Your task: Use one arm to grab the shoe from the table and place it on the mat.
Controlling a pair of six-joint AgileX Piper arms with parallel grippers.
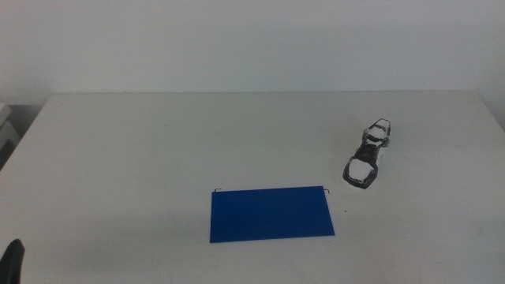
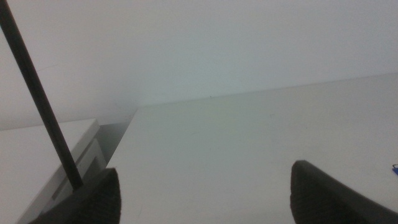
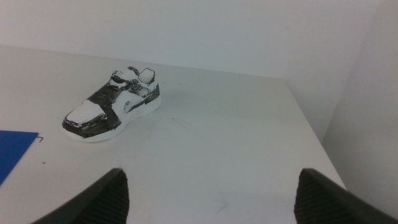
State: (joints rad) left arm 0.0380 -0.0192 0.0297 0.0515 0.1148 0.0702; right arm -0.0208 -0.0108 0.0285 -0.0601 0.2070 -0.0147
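- Nearest the camera in the middle view, a dark tip of the left end effector [image 1: 13, 259] shows at the bottom-left edge; its wrist view shows the jaws spread wide apart with nothing between them, waiting.
- Right end effector [image 3: 208, 196] is out of the middle view; its own camera shows both jaws released and wide, empty, aimed toward the shoe.
- Blue mat [image 1: 271, 214] lies flat on the white desk [image 1: 158, 150], near the front centre, with nothing on it.
- White-and-black shoe [image 1: 368, 153] sits on its sole to the right and farther back, apart from the mat.
- Judging by this, nothing is done yet: approach, grasp, carry and placement all remain, and the right arm looks better placed.
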